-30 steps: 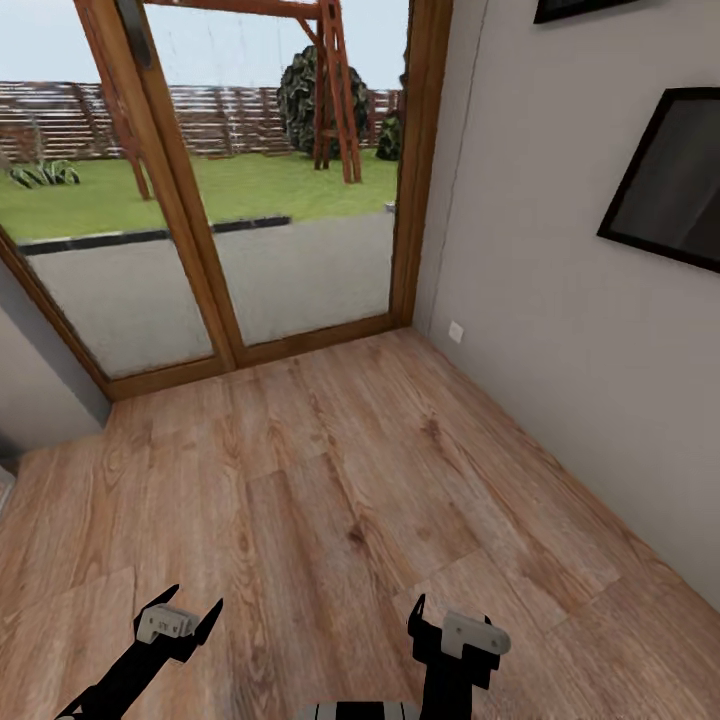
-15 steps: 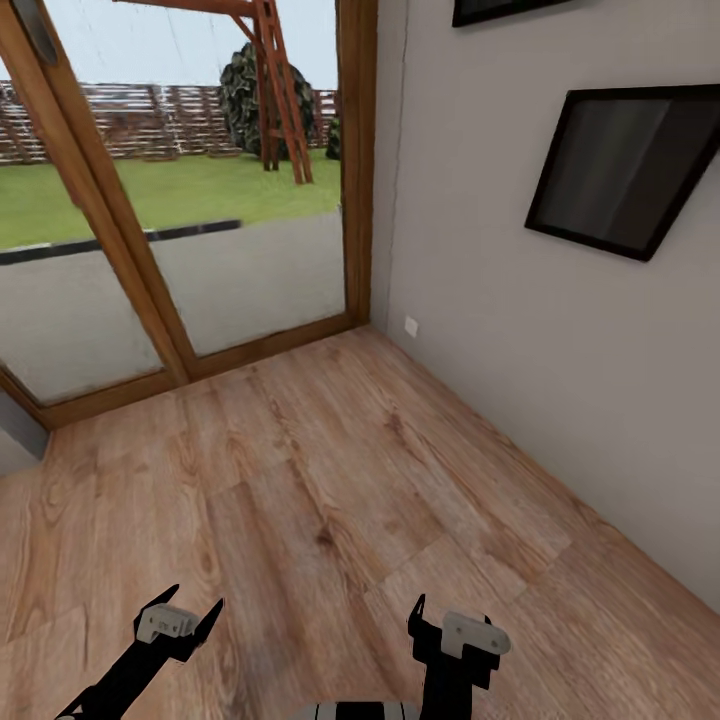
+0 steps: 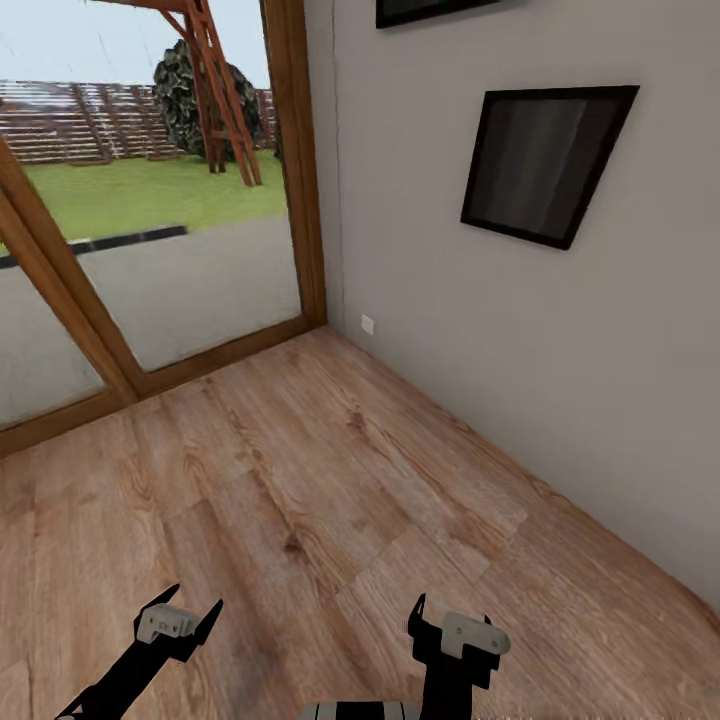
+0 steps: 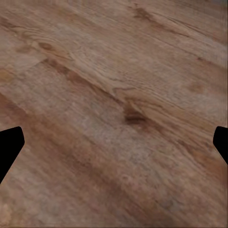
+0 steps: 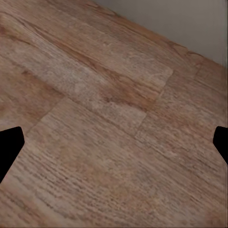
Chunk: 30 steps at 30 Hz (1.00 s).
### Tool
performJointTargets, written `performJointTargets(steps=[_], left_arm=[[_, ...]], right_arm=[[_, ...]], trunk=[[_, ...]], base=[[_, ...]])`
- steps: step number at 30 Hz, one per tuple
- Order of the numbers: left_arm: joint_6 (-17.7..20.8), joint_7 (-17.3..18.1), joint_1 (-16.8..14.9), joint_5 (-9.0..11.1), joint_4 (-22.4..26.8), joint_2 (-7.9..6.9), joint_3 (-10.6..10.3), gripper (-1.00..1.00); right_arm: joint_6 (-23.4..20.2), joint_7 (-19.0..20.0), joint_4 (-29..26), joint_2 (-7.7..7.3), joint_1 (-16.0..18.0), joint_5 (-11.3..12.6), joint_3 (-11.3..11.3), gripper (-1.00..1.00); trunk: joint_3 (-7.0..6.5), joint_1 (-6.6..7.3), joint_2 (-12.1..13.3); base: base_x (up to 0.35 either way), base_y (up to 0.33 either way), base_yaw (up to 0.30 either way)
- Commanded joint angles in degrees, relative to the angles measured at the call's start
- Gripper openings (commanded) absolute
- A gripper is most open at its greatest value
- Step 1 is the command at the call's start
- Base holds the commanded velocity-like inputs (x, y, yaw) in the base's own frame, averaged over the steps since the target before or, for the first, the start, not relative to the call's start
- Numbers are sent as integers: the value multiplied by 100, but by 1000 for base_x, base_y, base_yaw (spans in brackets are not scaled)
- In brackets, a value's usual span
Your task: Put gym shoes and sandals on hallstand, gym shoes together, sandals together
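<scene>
Head view: floor (image 3: 300, 480) of warm brown wood-grain planks, running up to a pale grey wall (image 3: 560, 380) and to a wood-framed glass door (image 3: 150, 250) that meets that wall at the corner. Beyond the door: grey paving, lawn, slatted fence, a reddish timber frame, a dark shrub. On the wall: a black-framed dark panel (image 3: 543, 160), with the lower edge of a second frame (image 3: 430, 10) above it and nearer the door. Low on the wall, close to the door corner: a small white socket plate (image 3: 367, 324).

Left gripper (image 3: 180, 610) held high above the floor, well apart from the wall; fingers spread, nothing between them. Left wrist view: both dark fingertips at opposite edges, bare planks (image 4: 118, 109) between.

Right gripper (image 3: 450, 615) held high above the floor, nearer the wall than the left; fingers spread, empty. Right wrist view: fingertips wide apart, planks (image 5: 104, 133) below, strip of wall (image 5: 190, 23) beyond.

Shoes, sandals and rack: not located on the stretch of floor beside the wall.
</scene>
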<state>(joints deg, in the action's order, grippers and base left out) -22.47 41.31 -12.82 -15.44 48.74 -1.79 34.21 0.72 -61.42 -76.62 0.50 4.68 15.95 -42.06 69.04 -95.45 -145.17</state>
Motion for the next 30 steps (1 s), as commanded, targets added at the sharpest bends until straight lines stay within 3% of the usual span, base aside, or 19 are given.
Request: performJointTargets(steps=[1, 13, 30], left_arm=[[-28, 20, -3, -47, 4, 2, 26, 100], [-29, 18, -2, -46, 4, 2, 23, 100], [-30, 17, -2, -47, 4, 4, 24, 100]], right_arm=[[7, -28, -3, -1, 7, 31, -13, 100], [7, -28, -2, 1, 7, 31, -13, 100], [7, -28, -2, 0, 7, 31, -14, 100]], trunk=[[4, 1, -2], [4, 1, -2], [4, 1, -2]], base=[[43, 0, -288], [144, 0, -288], [30, 0, -288]])
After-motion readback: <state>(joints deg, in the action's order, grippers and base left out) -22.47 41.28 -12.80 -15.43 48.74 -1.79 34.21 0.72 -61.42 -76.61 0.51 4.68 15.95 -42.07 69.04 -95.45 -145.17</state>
